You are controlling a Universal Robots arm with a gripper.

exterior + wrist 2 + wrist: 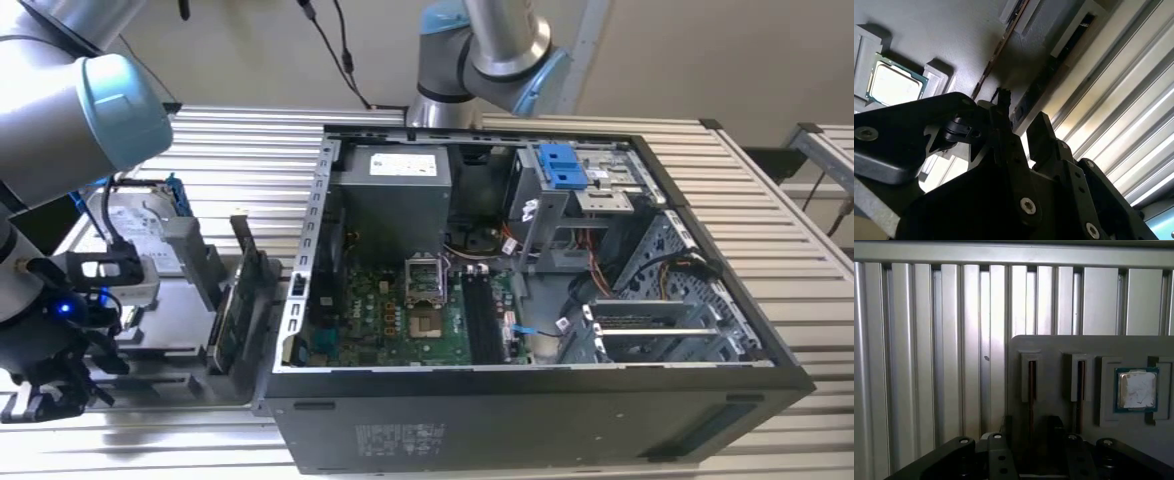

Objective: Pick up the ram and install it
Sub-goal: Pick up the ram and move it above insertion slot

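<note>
Gripper: the gripper (1023, 116) hangs low over the grey holder (1054, 347), to the exterior view's left of the open computer case (534, 420).
Jaws: apart, with the ram between them, not yet gripped.
Ram: the ram (1030, 382) is, as I judge it, the thin strip standing on edge in its slot, in line with the gap between the fingers. A twin strip (1080, 385) stands just beside it.
Risk: an off-centre descent could land a finger on the slot's block or knock the twin strip. A pinch near one end could cock the ram and jam it.
</note>
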